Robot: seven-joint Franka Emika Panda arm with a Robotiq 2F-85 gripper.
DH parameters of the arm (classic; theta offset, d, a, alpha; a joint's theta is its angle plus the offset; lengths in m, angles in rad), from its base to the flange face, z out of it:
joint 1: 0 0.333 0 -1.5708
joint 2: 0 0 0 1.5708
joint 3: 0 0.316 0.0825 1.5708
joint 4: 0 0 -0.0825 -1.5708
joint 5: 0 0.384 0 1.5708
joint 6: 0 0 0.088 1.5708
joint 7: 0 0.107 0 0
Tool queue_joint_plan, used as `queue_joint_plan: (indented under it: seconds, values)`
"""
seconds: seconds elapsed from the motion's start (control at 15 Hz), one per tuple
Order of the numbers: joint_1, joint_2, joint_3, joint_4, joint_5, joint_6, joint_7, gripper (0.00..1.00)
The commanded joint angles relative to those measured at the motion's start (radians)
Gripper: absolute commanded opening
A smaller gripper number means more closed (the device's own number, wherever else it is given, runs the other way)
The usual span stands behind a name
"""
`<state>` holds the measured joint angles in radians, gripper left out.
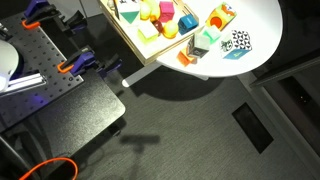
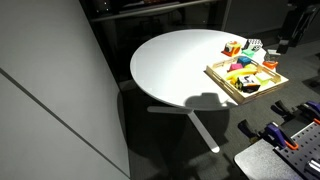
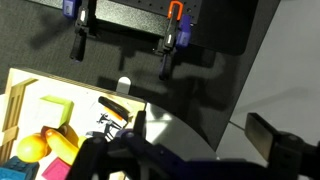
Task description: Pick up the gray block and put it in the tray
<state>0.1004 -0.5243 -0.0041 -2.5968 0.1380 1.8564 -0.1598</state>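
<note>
1. In the wrist view the hand [image 3: 185, 158] fills the bottom of the picture as a dark, blurred shape. Its two fingers [image 3: 275, 140] stand wide apart, so it is open and grips nothing.
2. It hangs above the edge of the white round table [image 3: 165, 125] and points downward. A corner of the tray [image 3: 15, 110] lies to one side of it and dark carpet shows past the rim.
3. Inside that tray corner lie a yellow-green block [image 3: 55, 108] and a yellow rounded piece [image 3: 32, 148].
4. In both exterior views the tray [image 1: 135, 42] [image 2: 225, 84] sits near the table's edge, full of colored blocks.
5. In an exterior view, loose pieces lie on the table [image 1: 265, 25] just beside the tray: a pale green block [image 1: 204, 41] and a black-and-white patterned block [image 1: 239, 41].
6. The gray block can be picked out in the first exterior view; it lies on the table beside the tray, next to an orange piece.
7. Orange-handled clamps [image 3: 172, 25] grip a black board on a raised bench beyond the table.
</note>
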Motion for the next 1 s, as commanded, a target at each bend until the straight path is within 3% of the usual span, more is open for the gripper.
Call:
queue_joint_plan:
  seconds: [0.0, 0.53, 0.93]
  values:
    - [-0.037, 0.047, -0.004, 0.019, -0.067, 0.06, -0.014, 1.0]
    - [-0.105, 0.168, -0.039, 0.046, -0.21, 0.28, -0.03, 1.0]
    - [-0.149, 0.285, -0.098, 0.086, -0.225, 0.458, -0.073, 1.0]
